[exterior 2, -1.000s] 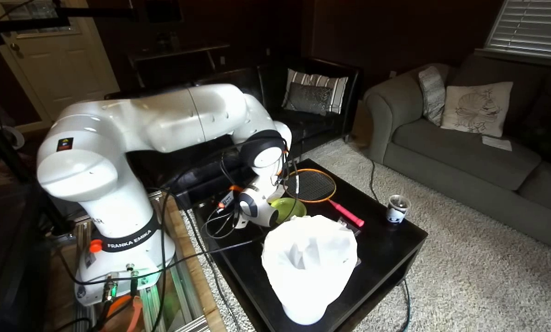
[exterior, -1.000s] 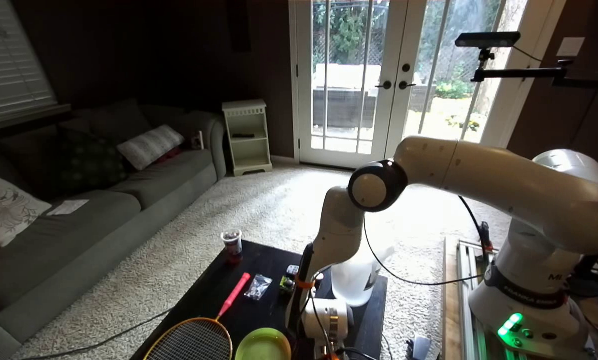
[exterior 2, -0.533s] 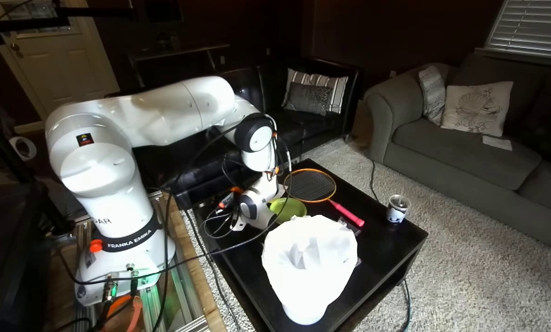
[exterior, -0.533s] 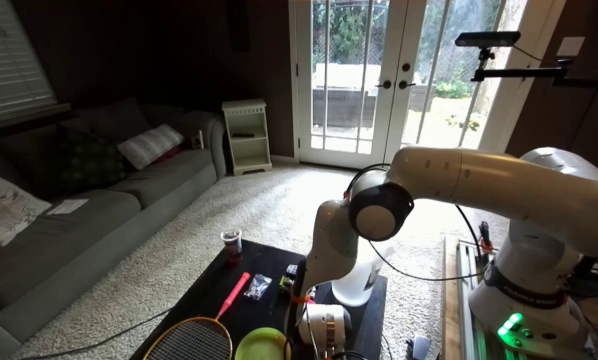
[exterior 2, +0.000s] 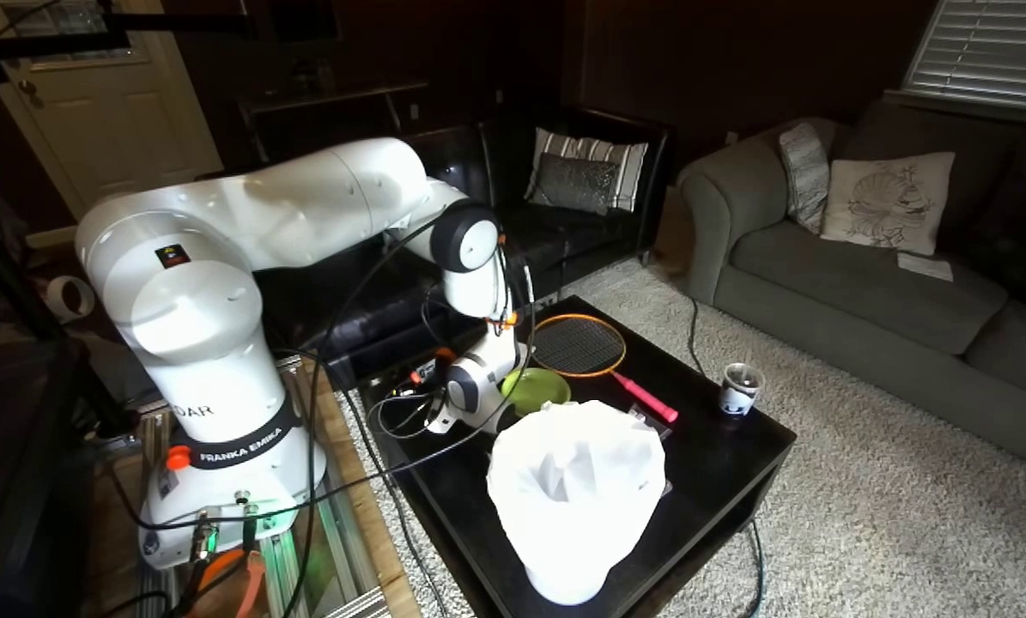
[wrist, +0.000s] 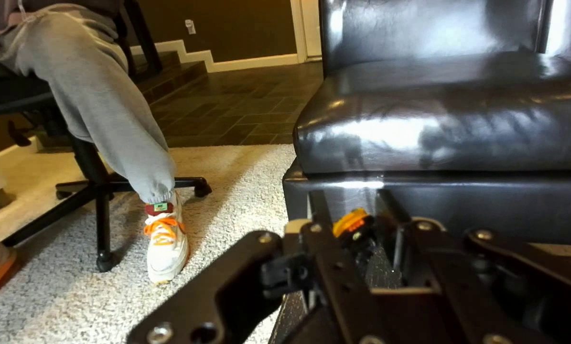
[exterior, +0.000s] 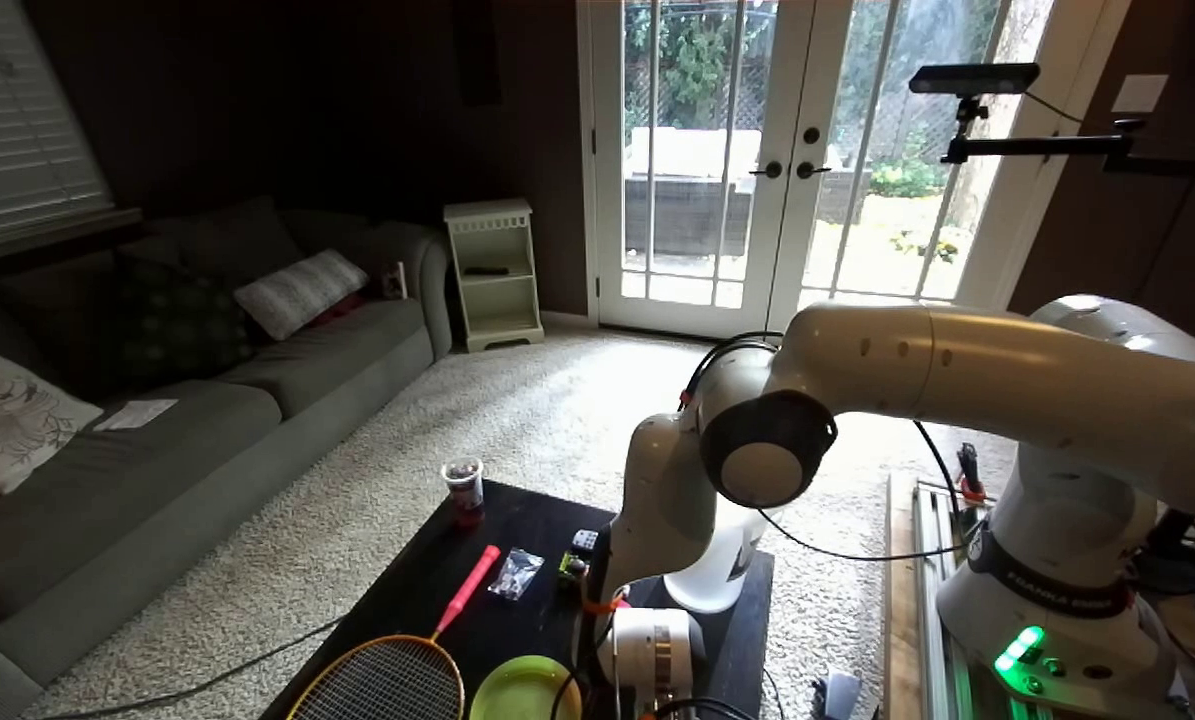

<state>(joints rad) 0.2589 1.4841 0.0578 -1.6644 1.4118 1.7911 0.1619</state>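
In the wrist view my gripper [wrist: 351, 193] is partly closed around a small black object with an orange top [wrist: 351, 222]. The object fills the gap between the fingers and looks pinched there; its lower part is dark and blurred. Past the fingers lies a strip of dark table top [wrist: 385, 267]. In both exterior views the hand hangs low over the black coffee table [exterior 2: 719, 463], pointing away from the white bin, and the fingertips are hidden or cut off. Beside the hand sits a green plate [exterior 2: 537, 391], with an orange badminton racket [exterior 2: 579, 345] behind it.
A white lined bin [exterior 2: 577, 506] stands at the table's end. A cup [exterior: 464, 487], a clear packet [exterior: 517, 573] and small toys [exterior: 574, 566] also lie on the table. In the wrist view a black leather sofa [wrist: 438, 129] rises ahead, with a seated person's leg [wrist: 108, 110] at left.
The arm's elbow and wrist joint have sunk and drawn back, with the hand shifting and tilting slightly over the table. Things on the table have stayed where they were.
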